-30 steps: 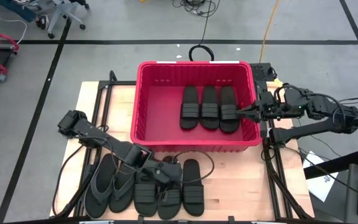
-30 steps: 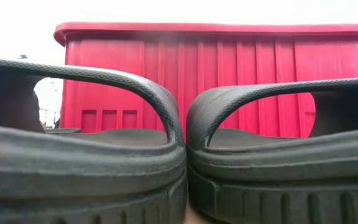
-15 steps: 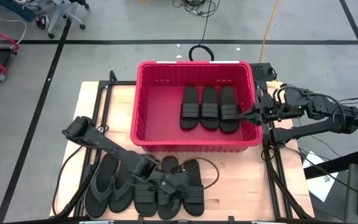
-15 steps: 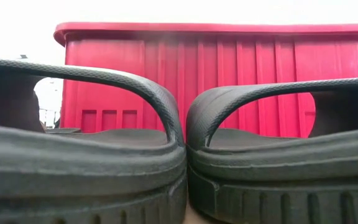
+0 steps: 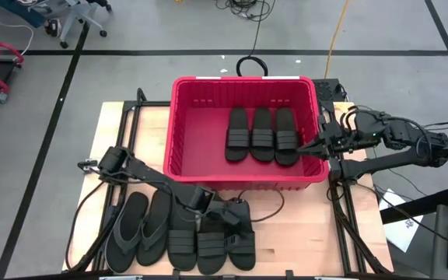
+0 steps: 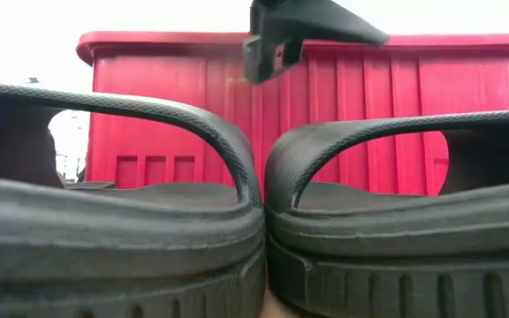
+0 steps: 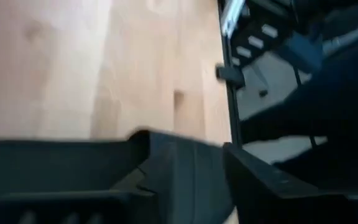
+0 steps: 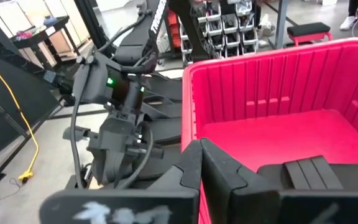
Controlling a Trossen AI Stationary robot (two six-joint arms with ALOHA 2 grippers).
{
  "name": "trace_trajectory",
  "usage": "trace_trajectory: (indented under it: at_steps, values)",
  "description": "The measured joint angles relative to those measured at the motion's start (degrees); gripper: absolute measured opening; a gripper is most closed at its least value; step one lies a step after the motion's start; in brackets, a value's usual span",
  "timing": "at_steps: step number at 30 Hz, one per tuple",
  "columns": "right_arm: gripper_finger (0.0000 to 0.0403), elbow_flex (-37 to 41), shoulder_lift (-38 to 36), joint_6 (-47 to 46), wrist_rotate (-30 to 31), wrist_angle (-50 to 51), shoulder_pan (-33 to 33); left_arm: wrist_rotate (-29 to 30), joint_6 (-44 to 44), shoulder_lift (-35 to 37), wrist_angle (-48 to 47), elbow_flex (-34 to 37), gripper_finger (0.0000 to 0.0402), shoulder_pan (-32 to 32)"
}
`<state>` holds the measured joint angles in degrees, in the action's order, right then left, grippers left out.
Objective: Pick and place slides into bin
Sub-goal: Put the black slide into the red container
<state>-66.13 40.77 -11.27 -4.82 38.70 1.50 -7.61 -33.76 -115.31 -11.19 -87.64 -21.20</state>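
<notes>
Foreground: you see two black slides side by side, the left one and the right one, touching at their inner edges.
Straps: both arch upward and meet near the middle.
Behind: the red bin, its ribbed wall facing you.
Above: a dark arm part hangs before the bin's rim.

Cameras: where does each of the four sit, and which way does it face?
High: overhead, straight down; bin, both arms, left hand over the table sandals.
Low: table height, level across two sandals to the bin wall; a hand part shows at top.
Left wrist: looks along the table; own fingers show.
Right wrist: at the bin's right rim, looking in; shut right hand.
Shared: high and right wrist both show sandals in the bin.
</notes>
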Motion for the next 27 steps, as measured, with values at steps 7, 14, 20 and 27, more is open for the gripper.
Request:
trace_trajectory:
  at_steps: [7,14,20,27]
  values:
    - [0.0000,0.0,0.0,-0.7,0.0,0.4,0.0,-0.3,0.1,0.0,-6.5,0.0,0.0255,-0.7]
    - [0.0000,0.0,0.0,-3.0,0.0,0.4,0.0,-2.6,0.3,-1.2,-8.5,0.0,0.0308,1.2]
    - [0.0000,0.0,0.0,-3.1,0.0,0.6,0.0,-10.7,-0.9,-5.6,-4.6,0.0,0.0330,1.9]
    - [0.0000,0.0,0.0,-3.1,0.0,0.9,0.0,-13.6,-1.8,-10.2,2.0,0.0,0.0321,1.8]
